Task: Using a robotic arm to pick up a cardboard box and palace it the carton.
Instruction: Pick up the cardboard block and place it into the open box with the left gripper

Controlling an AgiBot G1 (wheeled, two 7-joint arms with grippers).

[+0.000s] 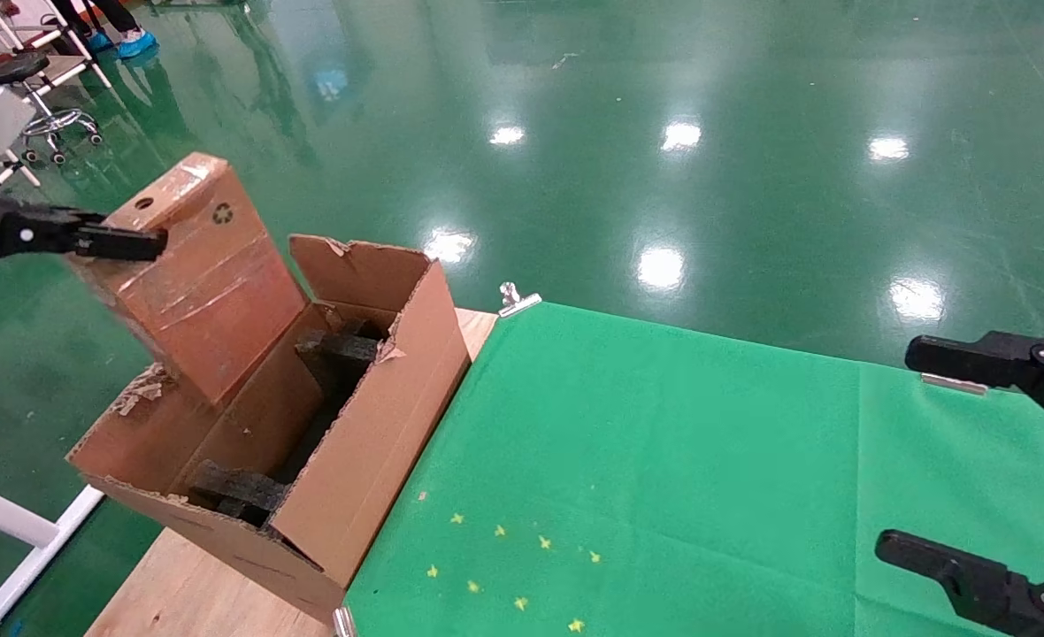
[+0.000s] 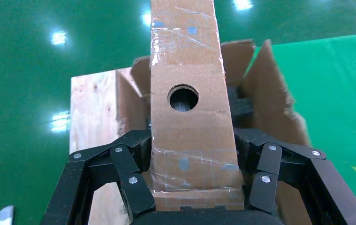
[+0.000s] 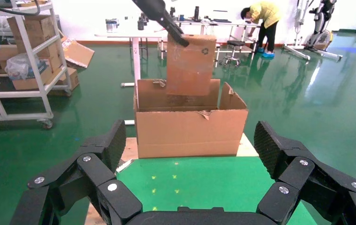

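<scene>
**A:** ok so where's the small brown taped cardboard box with the round hole and recycling mark?

**B:** upper left of the head view, up in the air and tilted. The left claw, black and multi-link, is pinching it by its upper end, a finger pressed on each side in the left wrist view. Its lower end dips past the rim at the far end of the large brown corrugated carton, the one with torn-edged flaps standing up. Can't tell if it's touching anything inside.

**A:** and the carton is where?

**B:** left of centre in the head view, sitting on the pale wooden counter right along the edge of the green cloth. Black foam padding pieces show inside it, some near the front end and more deeper in.

**A:** right arm?

**B:** right claw is at the right edge of the head view, over the green cloth, fingers spread wide and holding nothing. Well apart from the carton. From its own wrist view you see the carton straight ahead with the small box hanging above the back of it.

**A:** anything on the cloth?

**B:** just little yellow star marks near the bottom centre.
</scene>
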